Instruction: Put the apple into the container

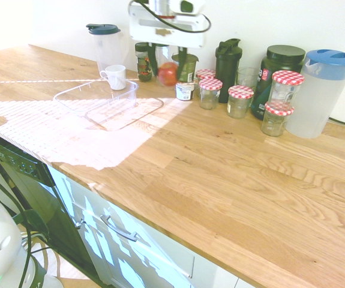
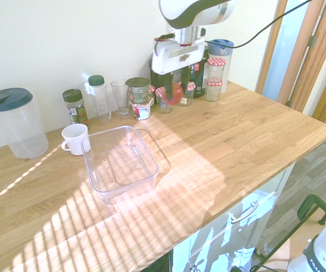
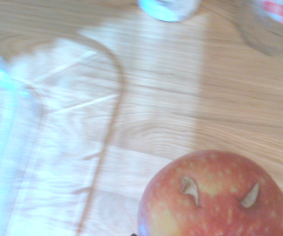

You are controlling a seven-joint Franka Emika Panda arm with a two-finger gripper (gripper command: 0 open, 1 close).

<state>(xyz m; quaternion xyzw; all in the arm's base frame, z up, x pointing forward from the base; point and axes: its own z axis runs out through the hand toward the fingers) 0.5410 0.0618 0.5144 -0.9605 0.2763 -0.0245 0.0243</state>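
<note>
At upper centre of the frame, the apple (image 1: 168, 74) is held clamped in the gripper (image 1: 168, 65) above the counter, and should be carried left over the container (image 1: 100, 99) before release.

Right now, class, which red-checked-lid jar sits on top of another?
The jar beside the blue-lidded pitcher: it stands on a lower jar; the others rest on the counter.

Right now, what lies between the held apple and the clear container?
Only bare wooden countertop, as the wrist view shows. The tool holds the apple above the counter, short of the container.
</note>
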